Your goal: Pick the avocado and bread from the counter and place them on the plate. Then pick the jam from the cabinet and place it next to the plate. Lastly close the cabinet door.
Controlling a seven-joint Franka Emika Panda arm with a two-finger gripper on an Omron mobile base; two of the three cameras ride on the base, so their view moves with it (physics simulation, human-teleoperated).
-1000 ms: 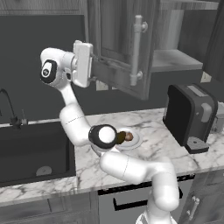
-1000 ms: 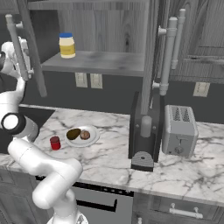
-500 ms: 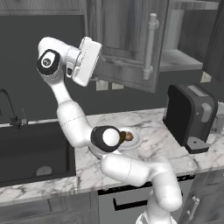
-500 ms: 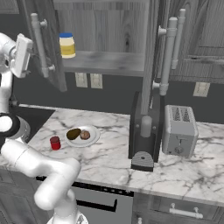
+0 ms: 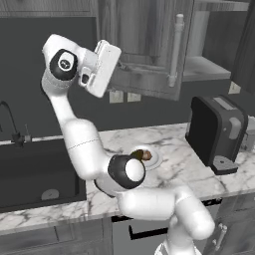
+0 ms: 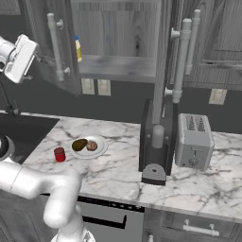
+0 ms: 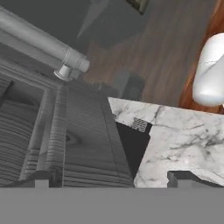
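Note:
The white plate rests on the marble counter with the dark avocado and pinkish bread on it. Just left of the plate stands the red jam jar. High up, my gripper is open against the outer face of the left cabinet door, beside its white bar handle. The door hangs partly ajar in front of the cabinet. In the hand view my fingertips stand wide apart, the door's edge between them.
A tall bottle shows as a sliver on the cabinet shelf behind the door. The cabinet's right door stands open, edge-on. A dark coffee machine and a toaster sit to the plate's right, a sunken sink to its left.
My hand has swung to the right with the left cabinet door, which now stands nearer to shut and covers most of the bottle on the shelf. Plate, food and jar have not moved.

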